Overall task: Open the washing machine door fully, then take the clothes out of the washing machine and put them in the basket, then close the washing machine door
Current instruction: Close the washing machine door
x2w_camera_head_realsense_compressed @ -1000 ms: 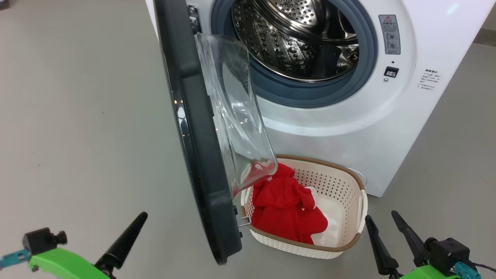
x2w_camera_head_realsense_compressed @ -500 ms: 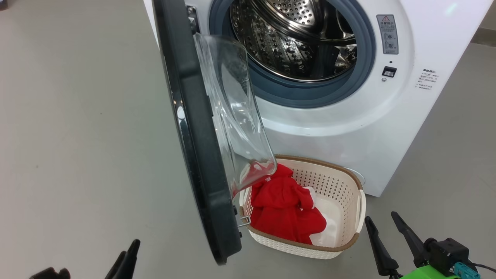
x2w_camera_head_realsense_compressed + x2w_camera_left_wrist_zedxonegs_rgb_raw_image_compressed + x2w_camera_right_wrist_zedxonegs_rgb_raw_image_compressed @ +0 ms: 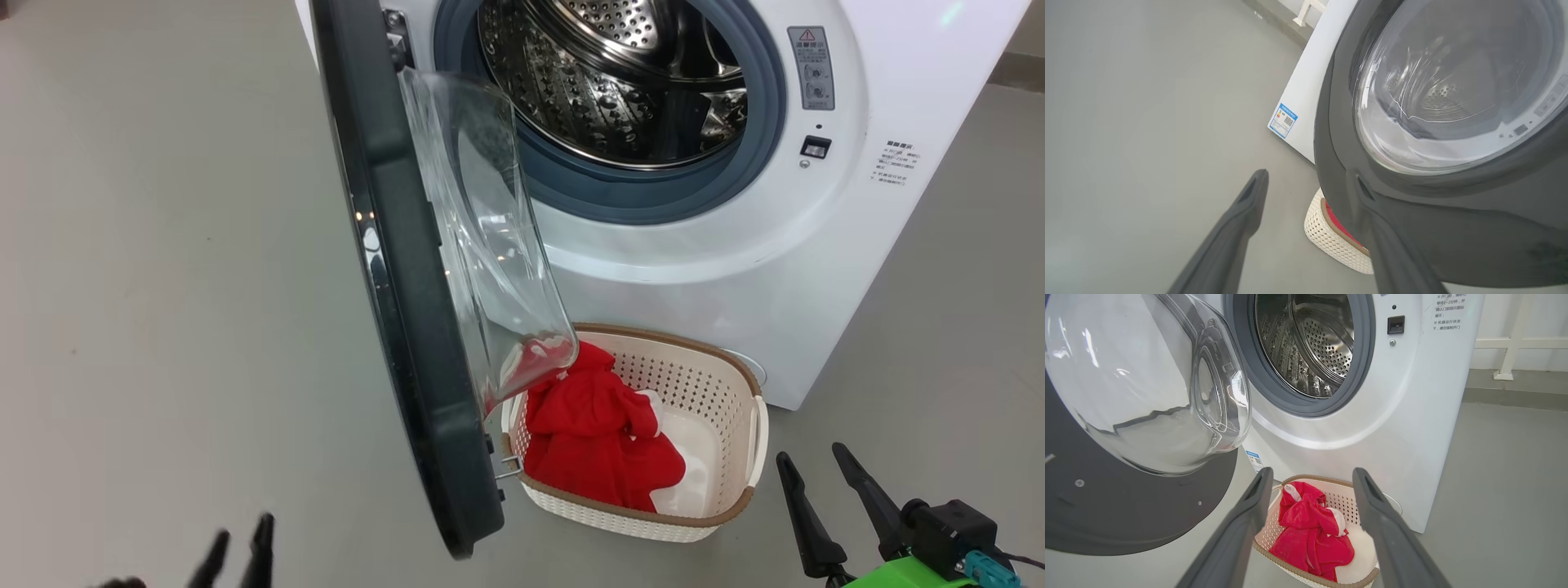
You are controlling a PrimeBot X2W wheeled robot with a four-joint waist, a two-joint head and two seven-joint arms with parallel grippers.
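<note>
1. As the clothes (image 3: 596, 441) lie in the basket (image 3: 702, 384) and the drum (image 3: 604, 90) looks bare, the head view suggests unloading is done and closing remains. The basket stands on the floor (image 3: 163, 286) against the washing machine (image 3: 735, 269) front, below the drum mouth, handy for dropping laundry. The door (image 3: 408, 327) is swung out, edge-on, its glass bowl (image 3: 490, 245) overhanging the basket's left rim. Left gripper (image 3: 242, 528) and right gripper (image 3: 811, 453) sit low, both spread wide, empty.
2. Left wrist view: fingers apart, nothing between. One lies across the door's black outer face, contact unclear. Likely placed to push it shut.
3. Right wrist view: fingers wide, empty, pointing over the basket. Obstacle, as judged: the bowl may brush the basket's rim or the heap on closing.
</note>
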